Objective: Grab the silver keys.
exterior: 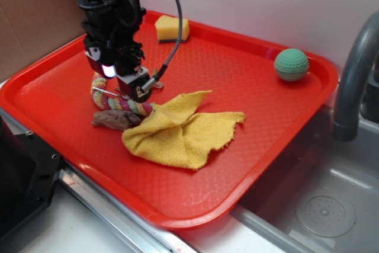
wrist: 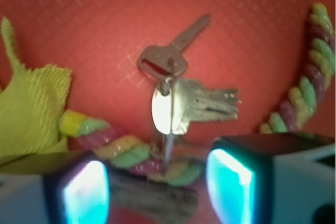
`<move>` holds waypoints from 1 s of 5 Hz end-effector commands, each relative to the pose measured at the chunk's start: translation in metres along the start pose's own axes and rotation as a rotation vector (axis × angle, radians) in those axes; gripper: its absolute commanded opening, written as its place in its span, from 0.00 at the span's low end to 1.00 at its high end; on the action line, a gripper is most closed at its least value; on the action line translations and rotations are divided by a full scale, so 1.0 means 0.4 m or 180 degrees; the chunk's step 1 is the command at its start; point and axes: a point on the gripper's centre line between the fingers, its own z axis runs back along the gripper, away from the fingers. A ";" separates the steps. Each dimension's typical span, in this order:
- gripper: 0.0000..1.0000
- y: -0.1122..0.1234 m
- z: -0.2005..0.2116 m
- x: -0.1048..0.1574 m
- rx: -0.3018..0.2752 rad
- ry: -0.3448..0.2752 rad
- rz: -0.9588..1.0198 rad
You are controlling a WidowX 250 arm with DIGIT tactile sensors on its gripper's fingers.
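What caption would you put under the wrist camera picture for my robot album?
Open gripper hovering by silver keys on a red tray, braided rope curling around, yellow cloth alongside.

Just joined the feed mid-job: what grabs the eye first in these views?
The bright red tray fills the exterior view, with a crumpled yellow cloth at its middle and a green ball far right. In the wrist view, the silver keys lie just beyond the open gripper, beside a braided rope.
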 end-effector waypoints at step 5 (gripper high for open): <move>0.00 0.212 0.267 -0.023 -0.0421 -0.0180 0.0637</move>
